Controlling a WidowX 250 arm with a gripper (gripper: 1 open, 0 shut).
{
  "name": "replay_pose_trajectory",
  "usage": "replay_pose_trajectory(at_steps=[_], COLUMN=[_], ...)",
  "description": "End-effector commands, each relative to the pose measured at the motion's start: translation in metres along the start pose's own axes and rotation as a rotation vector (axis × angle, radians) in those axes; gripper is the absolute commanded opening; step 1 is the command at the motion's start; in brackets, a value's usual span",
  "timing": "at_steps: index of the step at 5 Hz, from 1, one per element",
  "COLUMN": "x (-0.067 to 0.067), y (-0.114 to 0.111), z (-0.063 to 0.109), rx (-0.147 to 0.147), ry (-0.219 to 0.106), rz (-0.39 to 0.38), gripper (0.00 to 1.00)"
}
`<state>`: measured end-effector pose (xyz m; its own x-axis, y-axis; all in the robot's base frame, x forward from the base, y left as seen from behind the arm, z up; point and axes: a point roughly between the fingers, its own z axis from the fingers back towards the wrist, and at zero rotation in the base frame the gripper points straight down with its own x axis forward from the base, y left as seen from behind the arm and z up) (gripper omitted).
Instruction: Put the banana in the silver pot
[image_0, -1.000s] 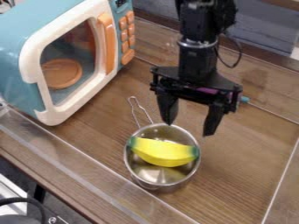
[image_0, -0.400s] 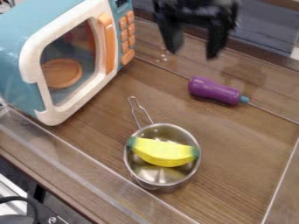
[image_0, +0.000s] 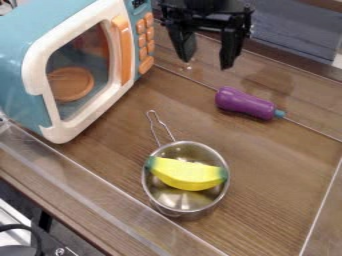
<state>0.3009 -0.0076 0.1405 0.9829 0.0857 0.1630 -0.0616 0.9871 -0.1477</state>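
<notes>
Pincer (image_0: 206, 56) released, its two fingers spread wide, nothing between them. Nearest me, the silver pot (image_0: 162, 199) sits on the wooden counter (image_0: 274, 165), wire loop handle (image_0: 162, 127) pointing away. Banana (image_0: 187, 175) lies inside it, crosswise, cradled by the round wall; I judge the placing done, so I have no reason to grip. Farther off, the purple eggplant (image_0: 243, 103) lies apart on the wood, outside my task. Toy microwave (image_0: 56, 60) stands at left, door opening showing. My arm hangs at the far side, fingers pointing down, well apart from the pot.
</notes>
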Motion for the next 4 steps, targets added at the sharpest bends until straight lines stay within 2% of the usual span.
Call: replay_pose_trajectory(at_steps=[1, 2, 4], x=[0.006, 0.009, 0.03], y=[-0.001, -0.001, -0.007], z=[-0.002, -0.01, -0.01], rx=[0.015, 0.025, -0.004], ry=[-0.049, -0.063, -0.053], rz=[0.027, 0.053, -0.079], gripper=[1.0, 1.0, 1.0])
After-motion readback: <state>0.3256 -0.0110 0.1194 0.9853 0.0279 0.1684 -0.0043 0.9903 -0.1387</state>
